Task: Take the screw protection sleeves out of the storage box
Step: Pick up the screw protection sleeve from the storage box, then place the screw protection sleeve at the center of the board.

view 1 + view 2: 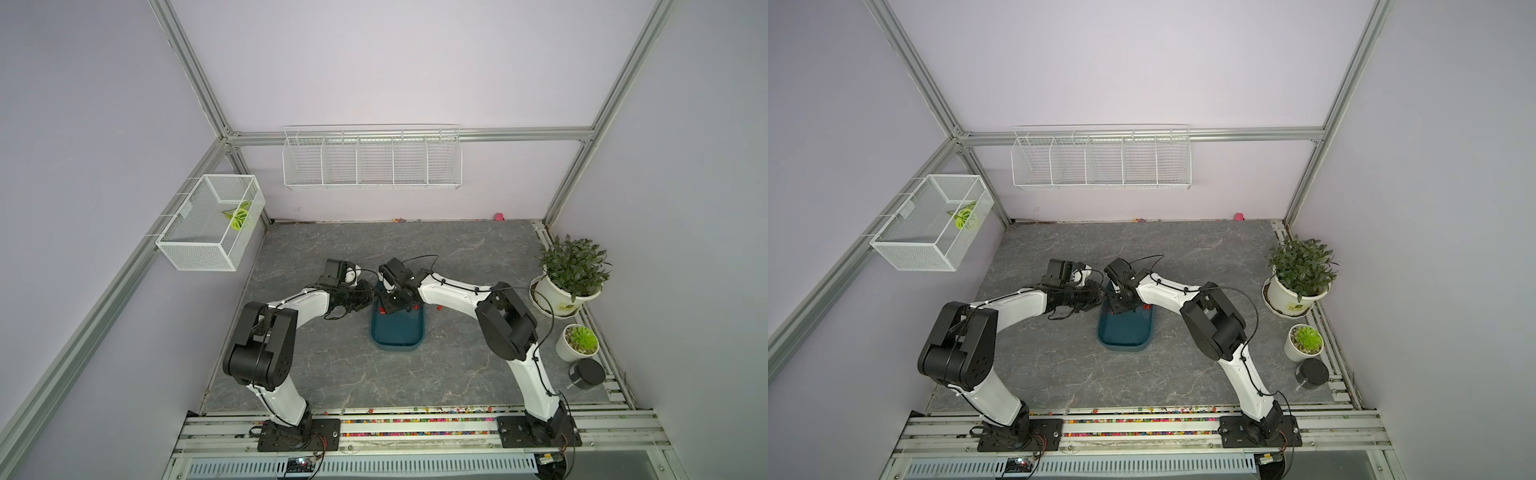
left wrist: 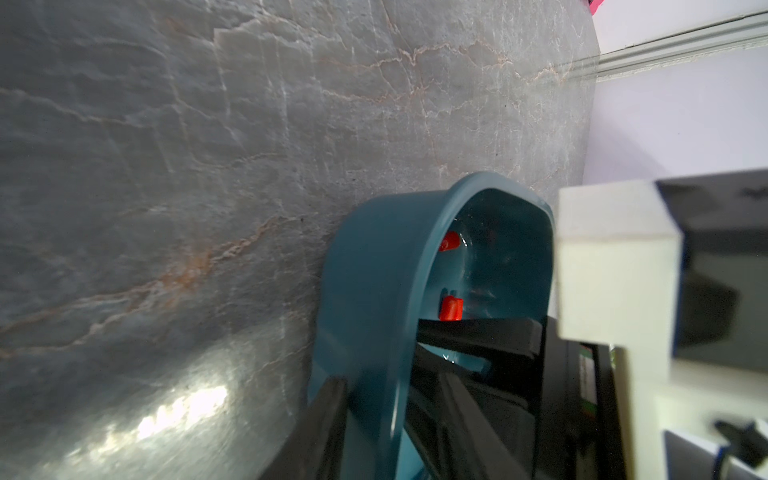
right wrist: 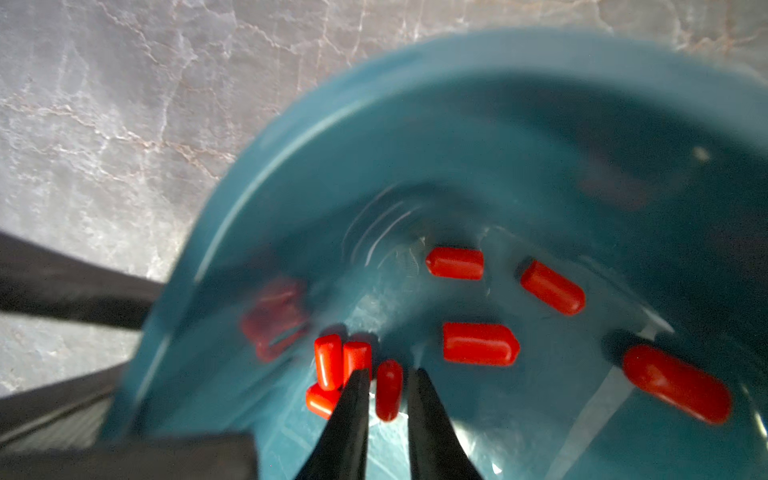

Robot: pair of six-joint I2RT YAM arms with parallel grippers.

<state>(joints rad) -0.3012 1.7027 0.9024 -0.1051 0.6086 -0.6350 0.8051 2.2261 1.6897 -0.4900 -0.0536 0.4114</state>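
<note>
Right wrist view: right end effector (image 3: pixel 388 374), slightly apart, straddles one screw protection sleeve (image 3: pixel 389 395) inside storage box (image 3: pixel 374 145); left end effector (image 2: pixel 386 399) clamps the box wall.

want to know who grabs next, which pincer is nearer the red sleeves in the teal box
Right. The right pincer is inside the storage box, tips either side of one screw protection sleeve. The left pincer clamps the box's wall.

Wire wall rack (image 1: pixel 372 160), mesh basket (image 1: pixel 199 245), potted plant (image 1: pixel 571 266), succulent (image 1: pixel 582 336), black canister (image 1: pixel 587 373)
</note>
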